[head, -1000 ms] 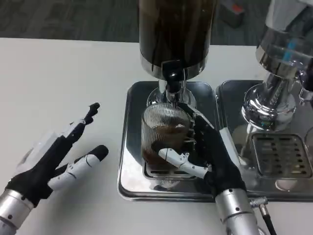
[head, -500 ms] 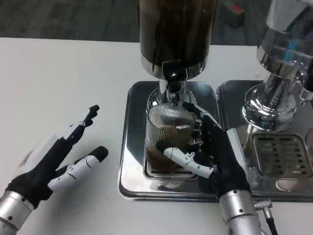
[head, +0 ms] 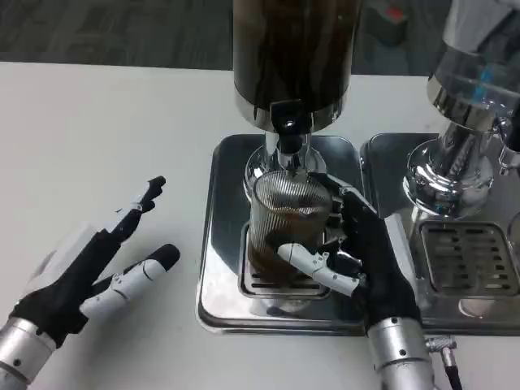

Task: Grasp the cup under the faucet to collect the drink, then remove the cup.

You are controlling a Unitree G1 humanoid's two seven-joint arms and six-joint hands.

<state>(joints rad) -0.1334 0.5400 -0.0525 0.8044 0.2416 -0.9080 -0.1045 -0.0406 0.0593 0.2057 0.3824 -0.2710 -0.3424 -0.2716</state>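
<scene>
A ribbed clear glass cup (head: 286,221) with brown drink in its lower part stands on the drip grate of the steel tray (head: 223,244), directly below the black faucet (head: 289,123) of the dark drink dispenser (head: 294,57). My right hand (head: 353,256) grips the cup from its right side, thumb across the front and fingers behind it. My left hand (head: 93,264) hovers above the white table at the left, fingers spread, holding nothing.
A second steel tray (head: 496,313) with a chrome dispenser (head: 455,138) stands to the right, close to my right forearm. Open white table (head: 106,122) lies to the left and behind my left hand.
My right hand has shifted the cup slightly right. The left hand has barely moved.
</scene>
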